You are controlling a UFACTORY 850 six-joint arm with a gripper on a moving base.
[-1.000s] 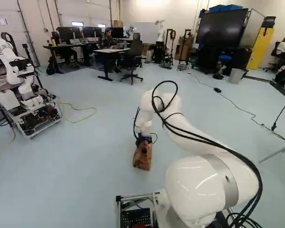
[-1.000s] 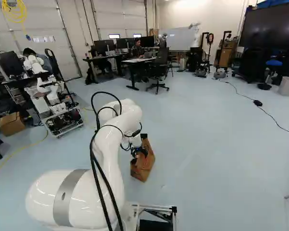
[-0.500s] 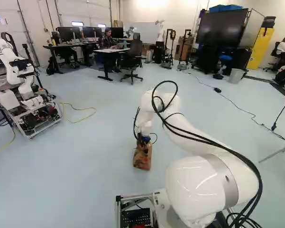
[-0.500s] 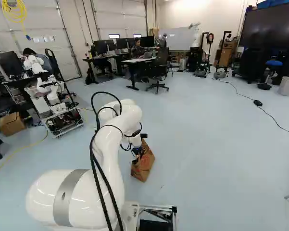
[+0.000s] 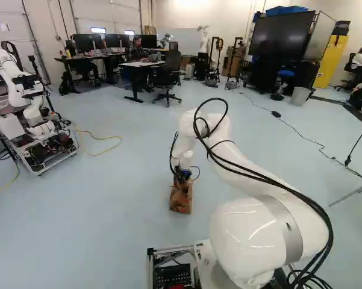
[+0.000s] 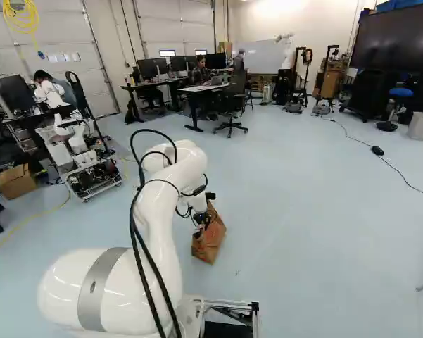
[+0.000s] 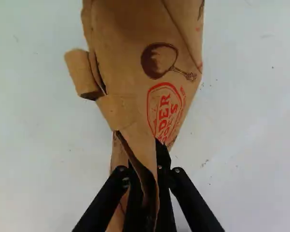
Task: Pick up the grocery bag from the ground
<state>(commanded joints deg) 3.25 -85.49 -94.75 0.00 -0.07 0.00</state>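
At the end of my arm, my gripper (image 6: 203, 221) is down at the top of the brown paper grocery bag (image 6: 208, 243) in the right base view. The left base view has the same bag (image 5: 181, 200) under the wrist. Seen from the wrist, my gripper (image 7: 152, 169) is shut on the bag's (image 7: 130, 63) upper edge, and the paper is pinched and creased between the two fingers. Red and dark printing shows on the side of the bag. Whether its bottom touches the floor, I cannot tell.
Another robot (image 5: 30, 114) stands on a wheeled cart at the left of the left base view. A yellow cable (image 5: 99, 144) lies on the floor beside it. Farther off are a desk (image 5: 141, 65), an office chair (image 5: 167, 78) and a grey bin (image 5: 300, 96).
The gripper has closed on the bag's top, and arm and bag have risen very slightly. The bag's top looks drawn in. The base has stayed put.
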